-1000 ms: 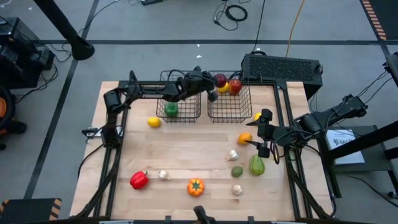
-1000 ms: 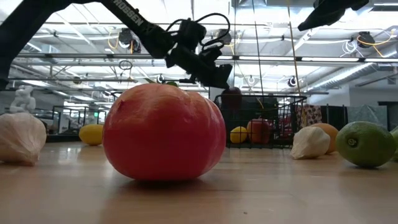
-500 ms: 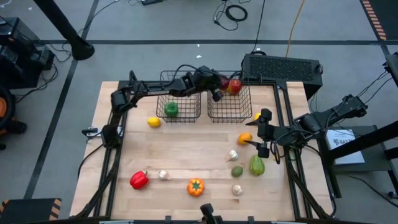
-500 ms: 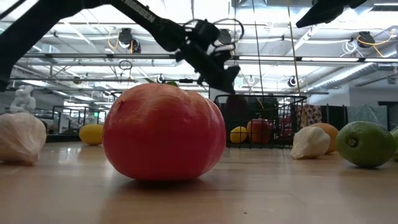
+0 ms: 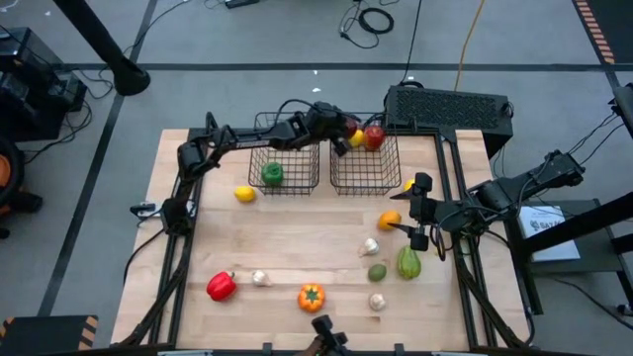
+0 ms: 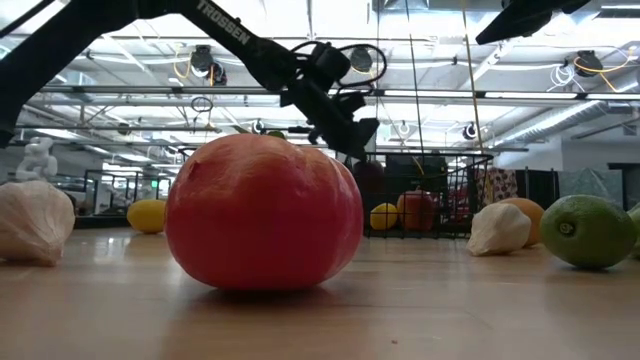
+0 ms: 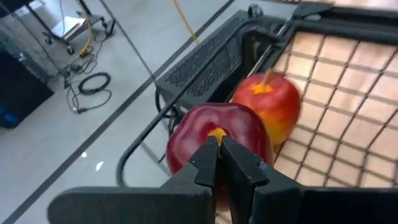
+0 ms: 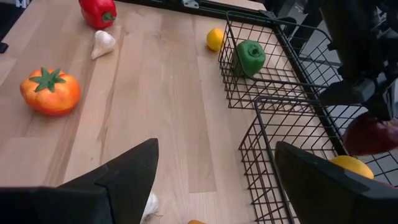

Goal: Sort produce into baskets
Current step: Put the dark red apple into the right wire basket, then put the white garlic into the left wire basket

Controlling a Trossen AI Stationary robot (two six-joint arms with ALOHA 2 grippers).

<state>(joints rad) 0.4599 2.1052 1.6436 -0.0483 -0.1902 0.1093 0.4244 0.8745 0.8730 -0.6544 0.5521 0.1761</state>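
Observation:
Two wire-mesh baskets stand at the table's far side. The left basket (image 5: 289,165) holds a green pepper (image 5: 272,175). In the right basket (image 5: 367,166) lie a lemon (image 5: 357,140) and a red apple (image 7: 273,102). My left gripper (image 7: 219,155) is over the right basket's far left corner, shut on a dark red apple (image 7: 217,134). My right gripper (image 5: 419,213) hangs open above the table's right side, near an orange (image 5: 389,221). More produce lies loose on the table. My left gripper pinches the dark red apple at its top, in the yellowish stem hollow (image 7: 216,133), between the two shut fingertips. The fingers slant downward from the table's left. The apple hangs from the fingertips at the basket's rim height (image 6: 370,175), above the lemon (image 8: 351,165).
Loose on the table are a lemon (image 5: 244,194), red pepper (image 5: 222,287), orange tomato-like piece (image 5: 311,296), whitish bulbs (image 5: 261,279) (image 5: 370,246) (image 5: 377,302) and green pieces (image 5: 377,272) (image 5: 408,263). A black box (image 5: 447,107) stands behind the right basket.
My left hand has shifted toward the table's right, farther over the right basket, and tipped more steeply downward. It has stayed shut on the dark red apple, which has sunk to the basket's rim.

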